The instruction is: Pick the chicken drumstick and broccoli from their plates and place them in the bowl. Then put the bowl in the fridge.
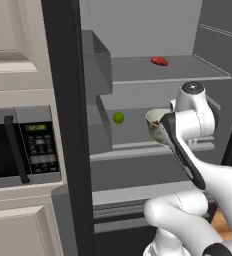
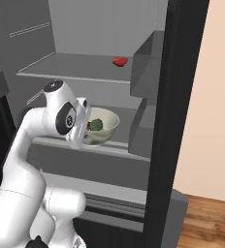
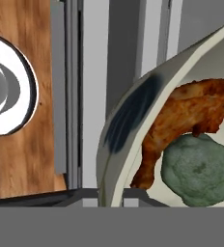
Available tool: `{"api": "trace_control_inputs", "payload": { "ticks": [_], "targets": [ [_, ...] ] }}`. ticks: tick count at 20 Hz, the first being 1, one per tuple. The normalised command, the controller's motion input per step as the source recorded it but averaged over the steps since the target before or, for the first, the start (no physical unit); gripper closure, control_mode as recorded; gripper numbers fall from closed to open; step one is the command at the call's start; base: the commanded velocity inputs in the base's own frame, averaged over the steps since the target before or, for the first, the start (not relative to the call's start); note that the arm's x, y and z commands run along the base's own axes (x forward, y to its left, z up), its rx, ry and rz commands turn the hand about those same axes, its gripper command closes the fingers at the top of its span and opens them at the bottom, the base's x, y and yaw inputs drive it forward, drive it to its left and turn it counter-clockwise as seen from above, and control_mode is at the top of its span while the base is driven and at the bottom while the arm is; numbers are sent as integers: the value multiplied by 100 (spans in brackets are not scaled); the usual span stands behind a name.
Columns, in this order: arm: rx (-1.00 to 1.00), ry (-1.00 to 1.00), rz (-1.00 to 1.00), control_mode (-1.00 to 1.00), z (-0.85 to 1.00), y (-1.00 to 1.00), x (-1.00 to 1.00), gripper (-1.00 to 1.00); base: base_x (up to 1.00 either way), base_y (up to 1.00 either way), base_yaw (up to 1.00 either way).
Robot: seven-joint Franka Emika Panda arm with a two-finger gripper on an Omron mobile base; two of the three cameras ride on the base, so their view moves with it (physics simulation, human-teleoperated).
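On the middle grey fridge shelf [image 2: 119,147], one cream-lined round bowl [image 2: 104,127] holding one reddish-brown drumstick [image 3: 191,113] and one dark green broccoli floret [image 3: 197,168] is gripped at its rim by the clenched gripper [image 2: 82,130].

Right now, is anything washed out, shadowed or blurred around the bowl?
Hand view: a dark blue painted mark on the bowl outer wall; chicken drumstick and broccoli sharp. Right base view: even, flat light, the arm hiding part of the rim. Left base view: no glare.
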Motion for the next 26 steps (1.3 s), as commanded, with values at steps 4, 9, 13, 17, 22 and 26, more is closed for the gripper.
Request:
{"api": "trace_control_inputs", "payload": {
  "ticks": [4, 9, 13, 17, 22, 26],
  "targets": [
    [2, 0, 23, -100, -5, -2, 56, 100, 0, 0, 0],
    [0, 0, 18, -100, -23, -5, 54, 100, 0, 0, 0],
    [-6, -4, 2, -100, -16, -3, 53, 100, 0, 0, 0],
    [-6, -4, 0, -100, -22, 0, 46, 100, 0, 0, 0],
    [0, 0, 0, -100, -21, -14, 46, 100, 0, 0, 0],
    [0, -3, 0, -100, -27, -13, 40, 100, 0, 0, 0]
  ]
}}
